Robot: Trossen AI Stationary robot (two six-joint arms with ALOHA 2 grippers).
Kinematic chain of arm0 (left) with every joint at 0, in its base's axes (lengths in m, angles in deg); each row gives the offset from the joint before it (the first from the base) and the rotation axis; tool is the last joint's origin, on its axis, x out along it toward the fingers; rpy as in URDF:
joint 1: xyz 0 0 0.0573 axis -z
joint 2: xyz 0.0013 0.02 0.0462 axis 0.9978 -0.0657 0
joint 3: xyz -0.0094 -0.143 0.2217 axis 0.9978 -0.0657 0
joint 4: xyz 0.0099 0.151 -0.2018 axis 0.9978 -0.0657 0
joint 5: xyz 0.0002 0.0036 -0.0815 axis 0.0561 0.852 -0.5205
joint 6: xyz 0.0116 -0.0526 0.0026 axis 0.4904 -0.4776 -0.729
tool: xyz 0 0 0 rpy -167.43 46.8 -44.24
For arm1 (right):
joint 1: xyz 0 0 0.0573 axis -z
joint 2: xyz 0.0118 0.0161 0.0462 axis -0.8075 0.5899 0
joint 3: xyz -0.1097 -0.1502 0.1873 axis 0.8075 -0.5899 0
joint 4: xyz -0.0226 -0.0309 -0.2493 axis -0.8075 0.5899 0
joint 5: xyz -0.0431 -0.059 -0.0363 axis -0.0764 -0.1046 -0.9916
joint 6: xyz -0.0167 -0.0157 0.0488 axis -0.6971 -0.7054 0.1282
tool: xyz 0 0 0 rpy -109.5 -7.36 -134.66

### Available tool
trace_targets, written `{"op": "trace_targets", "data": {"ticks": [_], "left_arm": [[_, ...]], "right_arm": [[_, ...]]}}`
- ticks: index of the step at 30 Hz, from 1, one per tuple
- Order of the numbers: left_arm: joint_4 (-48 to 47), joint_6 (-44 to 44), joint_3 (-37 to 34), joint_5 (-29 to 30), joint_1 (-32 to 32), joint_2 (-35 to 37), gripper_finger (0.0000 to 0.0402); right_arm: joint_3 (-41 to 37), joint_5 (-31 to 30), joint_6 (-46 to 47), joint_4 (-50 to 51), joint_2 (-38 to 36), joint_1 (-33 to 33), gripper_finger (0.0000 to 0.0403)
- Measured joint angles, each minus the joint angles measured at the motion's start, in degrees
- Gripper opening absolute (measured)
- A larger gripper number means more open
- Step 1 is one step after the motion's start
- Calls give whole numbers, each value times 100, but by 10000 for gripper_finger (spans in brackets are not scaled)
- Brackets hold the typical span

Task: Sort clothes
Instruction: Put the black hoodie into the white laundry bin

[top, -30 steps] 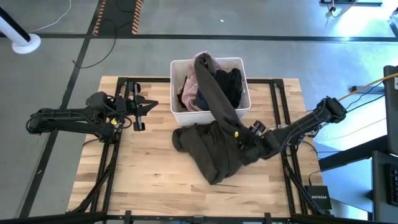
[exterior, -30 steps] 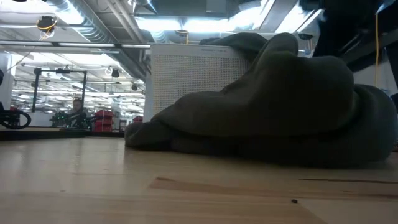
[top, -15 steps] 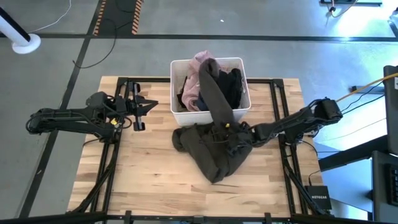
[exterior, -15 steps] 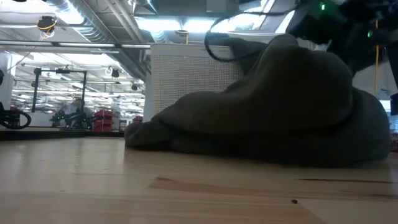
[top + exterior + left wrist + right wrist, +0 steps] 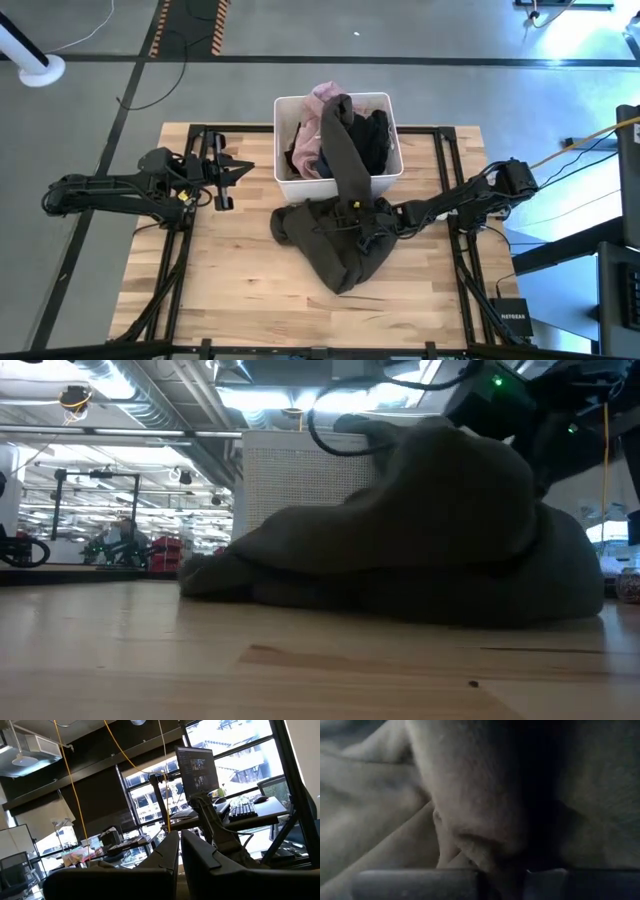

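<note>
A large dark olive-brown garment [image 5: 335,240] [image 5: 400,550] lies heaped on the table in front of the white bin [image 5: 385,100]. One long part [image 5: 345,145] drapes up over the bin's front wall. A light pink garment [image 5: 322,100] and a black one [image 5: 375,130] lie in the bin. My right gripper [image 5: 363,215] is sunk into the heap's top, shut on its cloth. My left gripper [image 5: 238,170] [image 5: 180,852] hovers shut over the table's left part, touching nothing. My right gripper pinches a bunched fold [image 5: 487,855] of the olive-brown garment between its two fingers, near the top of the heap, just in front of the bin. It comes slanting down from the table's right. The garment rests on the table, slack, its long part still over the bin wall.
The bin [image 5: 290,480] stands at the table's far middle. Bare wood lies left of and in front of the heap. Black frame rails [image 5: 445,160] run along the table's sides.
My right gripper has gone down and toward the table's left, into the top of the olive-brown heap. The heap has been pushed a little toward the left; its left edge has slid along the table, and the part draped over the bin stays there.
</note>
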Motion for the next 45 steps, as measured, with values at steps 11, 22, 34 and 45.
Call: {"op": "trace_targets", "data": {"ticks": [11, 22, 34, 45], "left_arm": [[-29, -26, 0, 2, 0, 0, 15], [-5, -67, 0, 2, 0, 0, 15], [8, -57, 0, 0, 2, 2, 15], [17, -105, 0, 2, 0, 0, 15]], "right_arm": [[1071, 924, -782, 127, -454, -181, 30], [3291, -9, -2030, 1115, -1188, -203, 30], [7005, -1872, -4766, 1386, -1205, 75, 30], [8722, -508, -6174, -2053, -714, 1644, 30]]}}
